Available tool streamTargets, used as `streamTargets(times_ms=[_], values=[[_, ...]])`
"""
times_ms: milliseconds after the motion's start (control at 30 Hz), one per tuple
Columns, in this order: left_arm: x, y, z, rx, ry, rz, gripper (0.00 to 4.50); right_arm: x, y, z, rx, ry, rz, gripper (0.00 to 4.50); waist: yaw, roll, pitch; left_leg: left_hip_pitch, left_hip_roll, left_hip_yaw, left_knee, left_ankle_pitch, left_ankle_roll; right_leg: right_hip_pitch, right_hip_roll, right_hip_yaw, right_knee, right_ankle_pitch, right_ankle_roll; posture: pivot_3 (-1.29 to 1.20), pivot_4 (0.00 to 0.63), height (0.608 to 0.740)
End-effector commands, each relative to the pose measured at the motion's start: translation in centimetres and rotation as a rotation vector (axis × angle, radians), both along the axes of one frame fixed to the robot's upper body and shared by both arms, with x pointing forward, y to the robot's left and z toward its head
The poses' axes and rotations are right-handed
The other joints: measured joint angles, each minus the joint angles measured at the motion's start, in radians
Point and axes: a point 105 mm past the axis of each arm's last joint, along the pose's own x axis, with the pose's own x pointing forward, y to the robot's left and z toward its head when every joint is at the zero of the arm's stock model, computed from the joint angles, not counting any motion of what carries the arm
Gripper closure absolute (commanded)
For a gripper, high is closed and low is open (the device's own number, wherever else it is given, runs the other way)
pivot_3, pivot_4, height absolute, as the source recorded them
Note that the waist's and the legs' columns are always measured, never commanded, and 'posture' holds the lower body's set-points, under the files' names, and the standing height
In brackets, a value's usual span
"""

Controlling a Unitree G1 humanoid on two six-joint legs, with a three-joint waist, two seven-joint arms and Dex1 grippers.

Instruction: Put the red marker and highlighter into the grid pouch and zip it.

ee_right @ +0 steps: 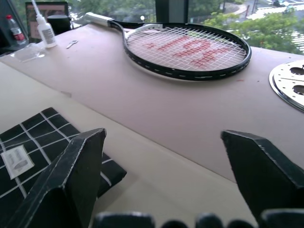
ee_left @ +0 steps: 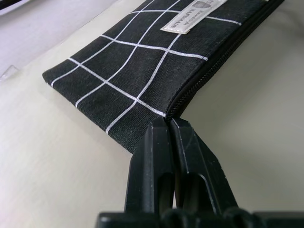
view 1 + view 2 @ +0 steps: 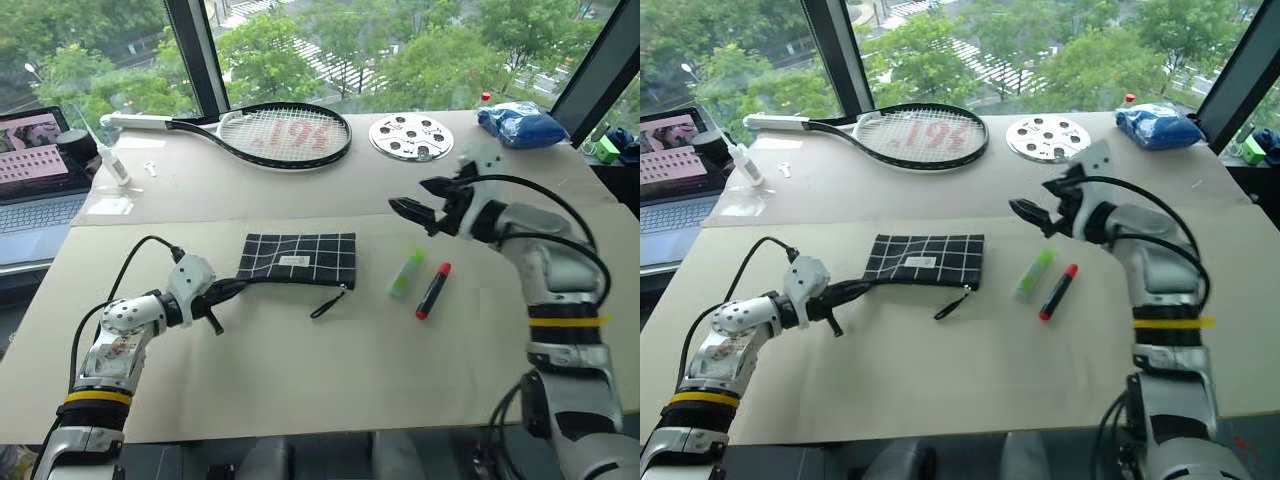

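Furthest left, the left gripper (image 3: 238, 286) reaches low over the table (image 3: 300, 380), its two black fingers (image 2: 156, 142) pressed together at the near-left corner of the grid pouch (image 3: 300, 258), right where the zipper line ends. It reads as an anchoring pinch, though whether fabric is actually caught between the tips cannot be told: pinning that corner would keep the flat case from sliding when the zipper is worked from the other end.

The pouch lies flat, label up, zipper edge toward the robot and apparently closed; its pull strap (image 3: 328, 302) trails off the near-right corner onto the table, free for the other arm to take.

Just to the right, and clear of the pouch, the highlighter (image 3: 407, 272) and the red marker (image 3: 433, 291) lie side by side (close but not touching), both slanted alike. Neither is inside yet, so opening the zipper is probably the step in hand.

Further right and raised above the pens, the right gripper (image 3: 428, 204) hovers with its jaws spread wide and empty, pointing back toward the pouch, likely poised to come down on the strap.
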Motion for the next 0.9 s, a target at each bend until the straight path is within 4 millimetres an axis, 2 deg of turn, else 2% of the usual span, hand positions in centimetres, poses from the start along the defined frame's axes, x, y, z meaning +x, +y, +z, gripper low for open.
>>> streamTargets(times_ms=[33,167,333,467,533,800,900], values=[[0.8,-0.2,3.8,-0.091,-0.021,0.129,4.5,-3.8,1.0,1.6,0.03,-0.037,0.138,0.05,0.004,-0.001,0.0,0.0,0.0,0.0,0.0,0.0,0.0,0.0,0.0,0.0,-0.001,0.0,0.0,0.0,0.15,0.74],[1.9,-0.9,5.5,-0.15,0.007,0.224,4.5,-4.8,2.0,0.2,0.046,0.003,0.151,0.05,0.006,-0.002,0.001,0.002,0.0,0.001,0.001,0.0,0.0,0.003,0.0,0.0,-0.001,0.0,0.0,0.0,0.15,0.74],[2.5,-1.8,6.7,-0.164,0.022,0.247,4.5,-3.8,3.3,-1.7,0.123,0.072,0.091,0.05,0.012,-0.002,0.001,0.004,0.0,0.001,0.002,0.0,0.0,0.006,0.0,0.0,-0.001,0.0,0.0,0.0,0.15,0.74],[2.4,-2.3,6.0,-0.132,0.058,0.241,4.5,-2.4,5.1,-4.7,0.066,0.121,0.024,0.05,0.013,-0.002,0.001,0.003,0.0,0.001,0.001,0.001,-0.002,0.005,0.001,0.0,-0.003,0.0,-0.001,0.0,0.15,0.74],[2.2,-2.7,5.6,-0.129,0.072,0.236,4.5,-1.6,5.6,-5.5,0.039,0.119,-0.016,0.05,0.015,-0.002,0.001,0.002,0.0,0.001,0.001,0.003,-0.006,0.006,0.001,0.0,-0.006,0.001,-0.001,0.0,0.15,0.74],[2.0,-4.1,5.5,-0.149,0.085,0.207,4.5,0.2,8.2,-6.7,0.036,0.12,-0.039,0.05,0.016,-0.002,0.001,0.001,0.0,0.001,0.001,0.005,-0.009,0.005,0.001,0.0,-0.008,0.001,-0.001,0.0,0.15,0.74],[1.7,-4.7,5.0,-0.139,0.091,0.195,4.5,0.6,9.8,-6.4,0.062,0.113,-0.025,0.05,0.014,-0.002,0.001,0.002,0.0,0.001,0.0,0.005,-0.009,0.005,0.001,0.0,-0.008,0.001,-0.001,0.0,0.15,0.74]])
